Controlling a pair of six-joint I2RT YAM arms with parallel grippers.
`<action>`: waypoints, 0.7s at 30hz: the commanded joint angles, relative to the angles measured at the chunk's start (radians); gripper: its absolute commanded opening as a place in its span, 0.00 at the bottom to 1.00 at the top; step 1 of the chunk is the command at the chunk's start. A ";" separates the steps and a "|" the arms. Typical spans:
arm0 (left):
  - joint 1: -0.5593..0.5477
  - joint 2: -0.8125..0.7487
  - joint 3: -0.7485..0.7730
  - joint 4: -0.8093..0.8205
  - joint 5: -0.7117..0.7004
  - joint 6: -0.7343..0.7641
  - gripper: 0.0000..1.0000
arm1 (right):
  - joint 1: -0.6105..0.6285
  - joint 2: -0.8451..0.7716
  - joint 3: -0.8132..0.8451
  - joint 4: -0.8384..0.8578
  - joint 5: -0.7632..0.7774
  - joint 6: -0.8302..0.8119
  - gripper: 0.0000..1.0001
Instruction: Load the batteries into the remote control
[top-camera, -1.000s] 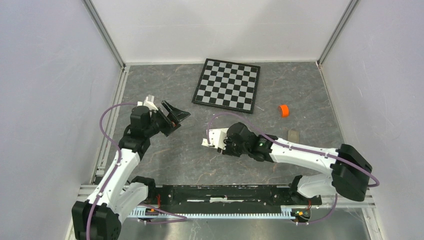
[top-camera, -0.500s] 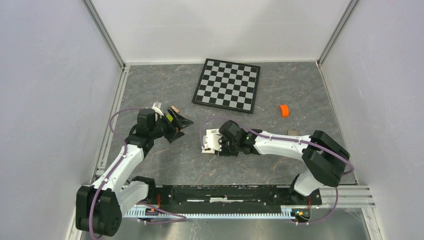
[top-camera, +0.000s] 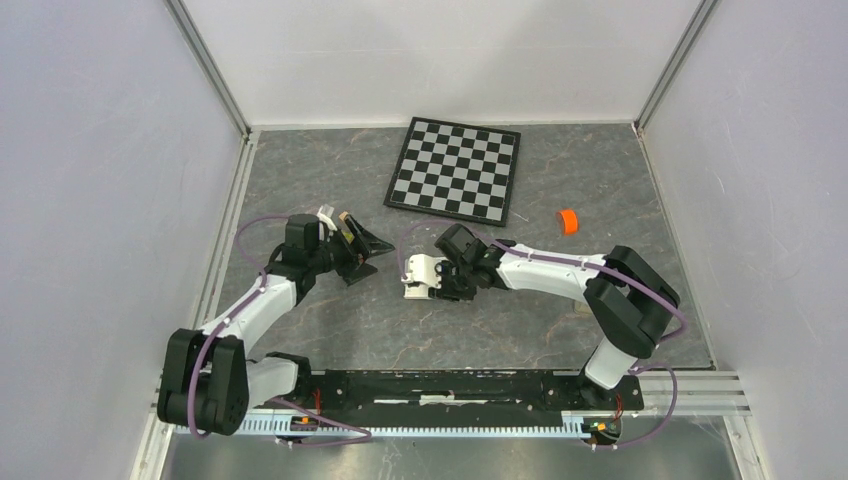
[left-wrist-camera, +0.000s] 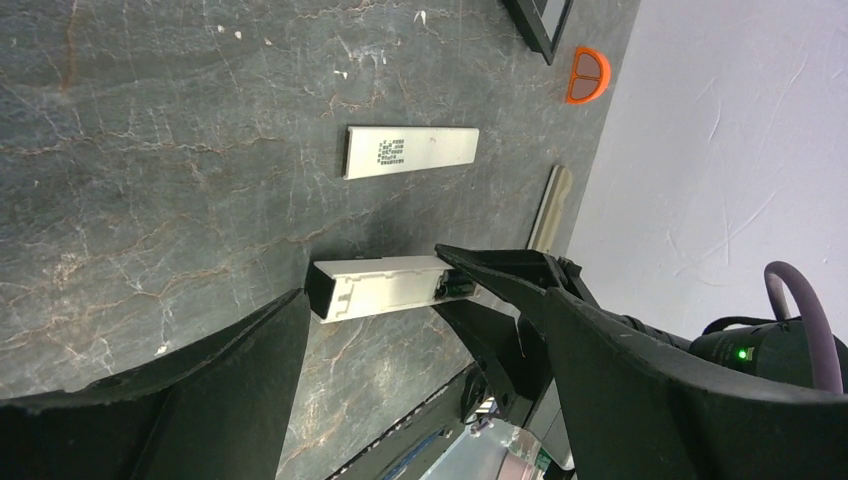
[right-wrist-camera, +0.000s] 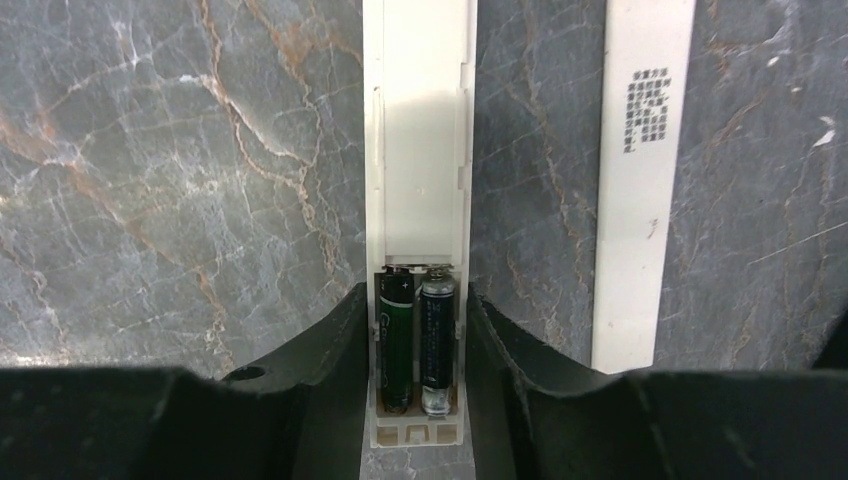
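Top external view, entries left to right across the grey marbled table (top-camera: 330, 330).

1. left gripper (top-camera: 362, 250): left of centre, jaws spread wide with nothing between them, facing the remote control (right-wrist-camera: 420, 150) and near it but apart.

2. remote control: at the table's centre, pale back upward, gripped at one end. Right wrist view shows the recess at that end uncovered. Whether the handset rests on the table or hangs just above it cannot be told.

3. batteries (right-wrist-camera: 397, 340): two, lying side by side in the recess, one greenish and one darker.

4. right gripper (right-wrist-camera: 416, 292): jaws drawn in narrow on the remote control, one finger against each long side at the battery end.

5. cream block (right-wrist-camera: 640, 180): flat on the table, parallel to the remote control and just beside it, not touching; small print on its face.

6. checkerboard (top-camera: 455, 168): far half of the table, behind both grippers.

7. pale strip (left-wrist-camera: 552, 210): slim, seen in the left wrist view beyond the cream block; what it is cannot be told.

8. orange cap (top-camera: 568, 221): right of the checkerboard, well apart from the remote control.
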 joint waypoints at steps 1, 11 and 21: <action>-0.010 0.041 0.020 0.079 0.032 -0.005 0.91 | -0.010 -0.014 0.027 -0.056 -0.004 -0.032 0.43; -0.030 0.138 0.088 0.109 0.018 0.001 0.94 | -0.044 -0.070 0.007 -0.062 0.005 -0.019 0.59; -0.131 0.278 0.141 0.123 -0.148 0.058 0.75 | -0.252 -0.224 -0.101 0.221 0.088 0.563 0.64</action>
